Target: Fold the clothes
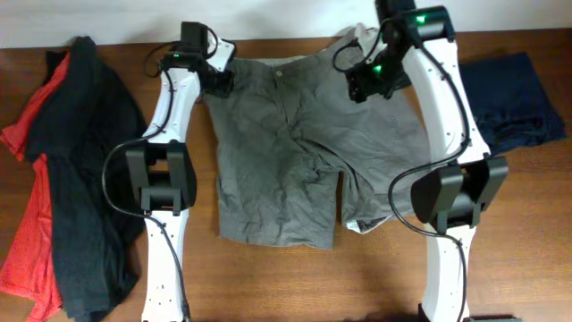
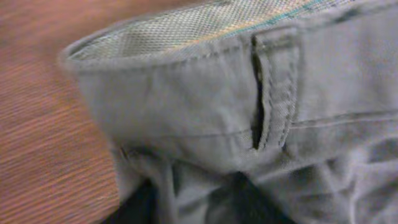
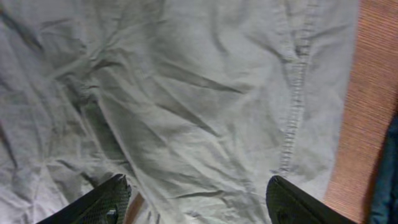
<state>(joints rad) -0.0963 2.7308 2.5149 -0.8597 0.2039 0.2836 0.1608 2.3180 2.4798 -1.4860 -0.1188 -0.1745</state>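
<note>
Hanging over the shorts (image 3: 186,93) with its fingertips (image 3: 106,200) set wide apart, the right gripper (image 3: 199,202) has hold of nothing; only the tips show at the bottom edge of its wrist view, over creased cloth. From overhead it sits above the garment's upper right part, and its arm covers that end of the waistband and part of the right leg.

The left gripper (image 1: 217,79) is at the opposite waistband corner. Its own camera is blurred and filled by the waistband (image 2: 186,93), a belt loop (image 2: 273,93) and mesh lining. Two dark patches at the bottom edge may be fingers or shadow, but the gripper is parted; I cannot tell whether it is closing on the cloth.

The taupe shorts lie spread on the middle of the table (image 1: 268,286), waistband at the far side, between the two arms. A black garment (image 1: 85,161) lies over a red garment (image 1: 27,224) at the left, running out of the picture. A navy garment (image 1: 514,103) lies at the right, partly behind the arm.
</note>
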